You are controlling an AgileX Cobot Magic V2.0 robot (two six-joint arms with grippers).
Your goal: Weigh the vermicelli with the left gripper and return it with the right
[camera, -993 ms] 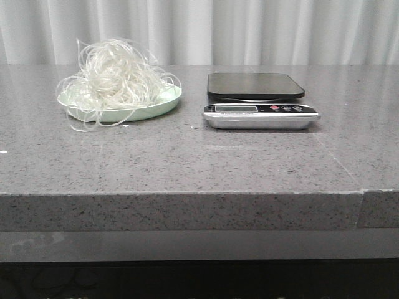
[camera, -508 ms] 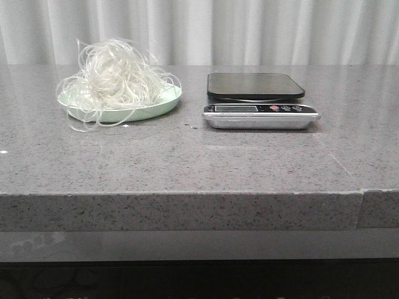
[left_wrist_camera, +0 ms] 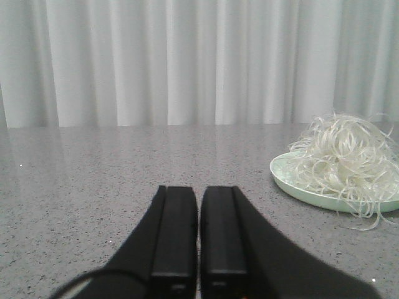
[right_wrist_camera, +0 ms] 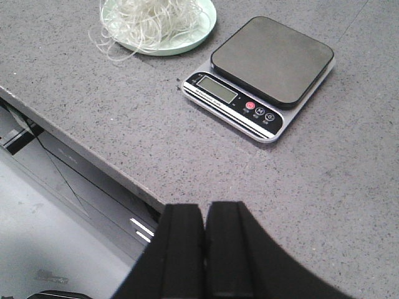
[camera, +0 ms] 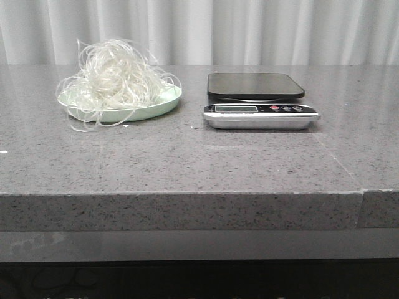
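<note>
I'm seeing the vermicelli sitting heaped on the green plate at the table's left, the scale lying just right of it; the left gripper and right gripper are both keeping their fingers pressed together, holding nothing

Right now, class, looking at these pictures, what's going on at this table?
Nothing is being handled yet. The vermicelli sits heaped on a pale green plate on the grey table, left of a kitchen scale whose platform is bare. The left gripper is shut and low over the table, apart from the plate. The right gripper is also shut, held back over the table's front edge. Weighing has not begun.
</note>
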